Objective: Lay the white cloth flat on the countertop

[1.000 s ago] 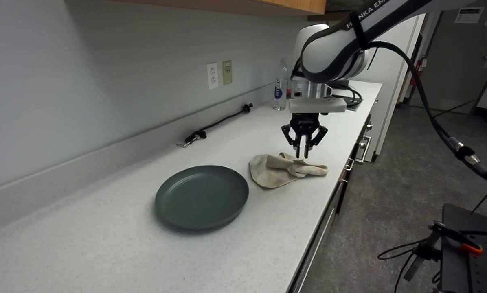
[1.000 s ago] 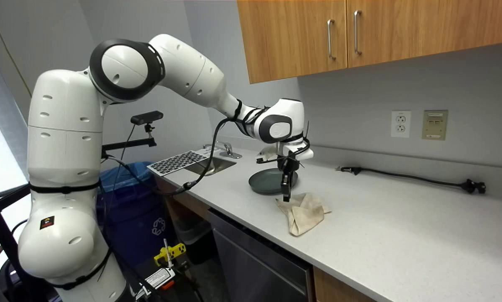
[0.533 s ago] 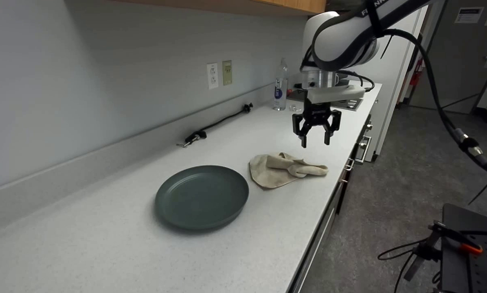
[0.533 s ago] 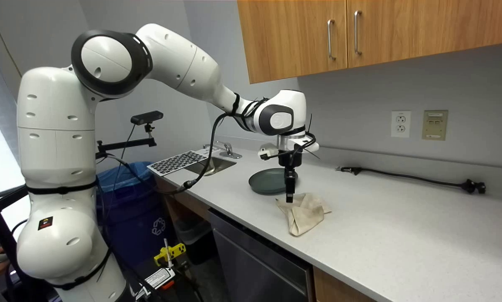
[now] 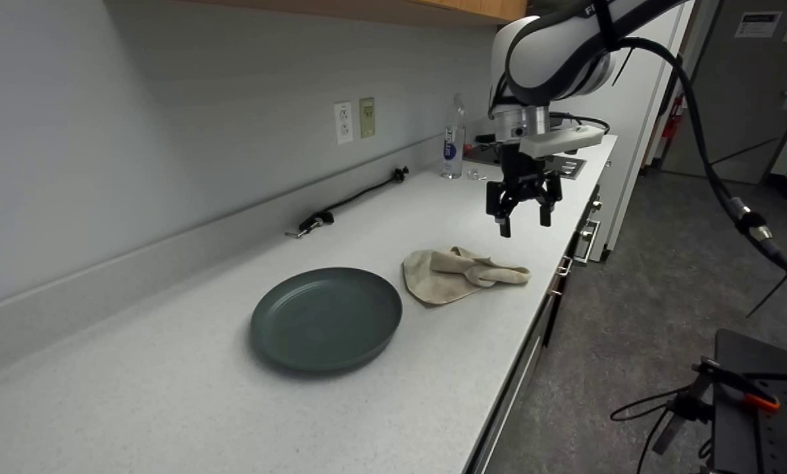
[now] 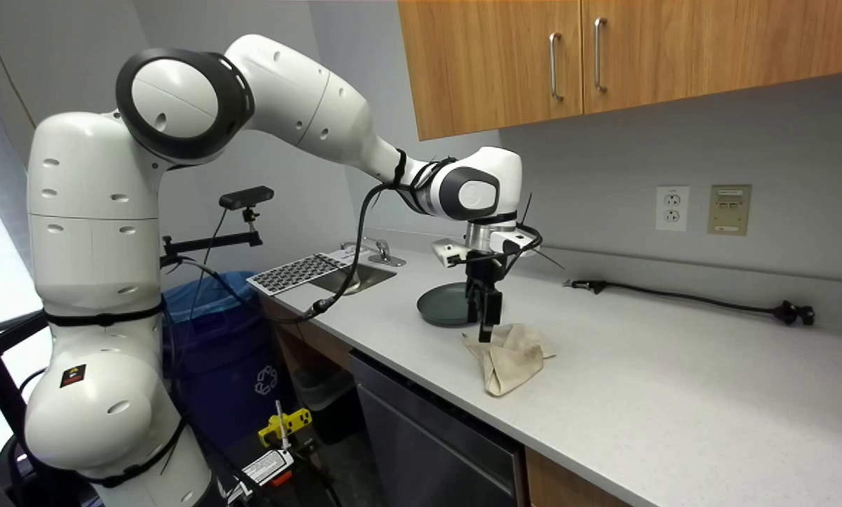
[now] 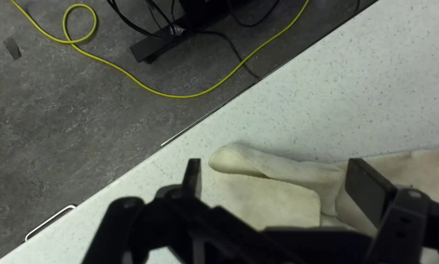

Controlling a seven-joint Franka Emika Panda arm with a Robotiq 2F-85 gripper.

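Over the last second, the gripper (image 5: 525, 227) has spread its fingers (image 5: 505, 227), turned, and shifted toward the right of an exterior view; the cloth (image 5: 459, 272) lies as it did. Left to right there: a dark green plate (image 5: 326, 319) on the white counter (image 5: 189, 395); a clear bottle (image 5: 453, 138) farther back; the beige cloth, crumpled on the counter just beside the plate; and the gripper, hanging over the counter with its fingers well apart and holding nothing. In the wrist view, cloth shows between the fingers: a flap (image 7: 267, 201) with a visible corner (image 7: 312, 200), and along its upper edge a rolled fold (image 7: 293, 169). The cloth should prove light, soft and limp, not fragile, unlikely to slip from a pinch, though apt to fold back on itself. Best hold looks to be the flap's corner: pinch one layer, then draw it outward. Grabbing the fold would probably lift the whole bunch.
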